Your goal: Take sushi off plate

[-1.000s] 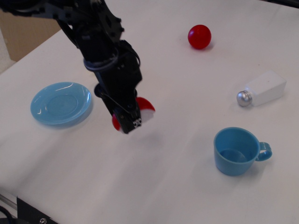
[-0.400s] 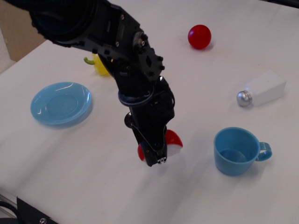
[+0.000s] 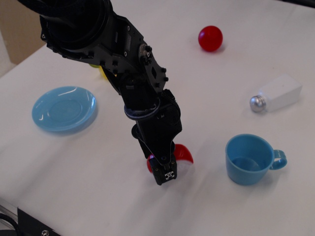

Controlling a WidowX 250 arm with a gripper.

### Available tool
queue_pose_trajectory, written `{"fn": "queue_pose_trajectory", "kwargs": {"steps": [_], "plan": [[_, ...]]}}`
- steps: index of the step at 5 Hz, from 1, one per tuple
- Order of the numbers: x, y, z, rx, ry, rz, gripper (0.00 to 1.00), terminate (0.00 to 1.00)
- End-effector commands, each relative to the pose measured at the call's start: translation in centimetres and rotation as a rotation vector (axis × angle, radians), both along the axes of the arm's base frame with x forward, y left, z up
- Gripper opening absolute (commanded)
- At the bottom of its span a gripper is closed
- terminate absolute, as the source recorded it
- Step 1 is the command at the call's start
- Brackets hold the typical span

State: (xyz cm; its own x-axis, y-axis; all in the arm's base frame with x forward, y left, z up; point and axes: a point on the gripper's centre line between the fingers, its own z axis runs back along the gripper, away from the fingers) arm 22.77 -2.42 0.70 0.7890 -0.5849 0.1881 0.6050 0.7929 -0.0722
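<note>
Now claw (image 3: 167, 172) pinching sushi (image 3: 183, 153), well clear of plate (image 3: 64, 108), near cup (image 3: 248, 159).

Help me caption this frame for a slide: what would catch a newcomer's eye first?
The big black robot arm dominates, reaching from the upper left down to the middle of the white table, its gripper shut on the red and white sushi. Next comes the bare blue plate at the left. A red ball sits at the far edge and a blue cup to the right of the sushi.
</note>
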Motion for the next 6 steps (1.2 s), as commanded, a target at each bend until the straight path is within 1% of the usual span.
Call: {"fn": "queue_pose_trajectory", "kwargs": {"steps": [1, 2, 3, 4, 5, 6], "plan": [[-0.7, 0.8, 1.6, 0.000, -0.050, 0.020, 1.00, 0.00], [-0.7, 1.2, 3.9, -0.031, -0.097, 0.057, 1.00, 0.00], [-0.8, 1.5, 6.7, -0.022, -0.160, 0.096, 1.00, 0.00], [-0.5, 1.9, 8.6, -0.017, -0.166, 0.155, 1.00, 0.00], [-0.5, 1.9, 8.6, -0.017, -0.166, 0.155, 1.00, 0.00], [-0.5, 1.9, 8.6, -0.017, -0.166, 0.155, 1.00, 1.00]]}}
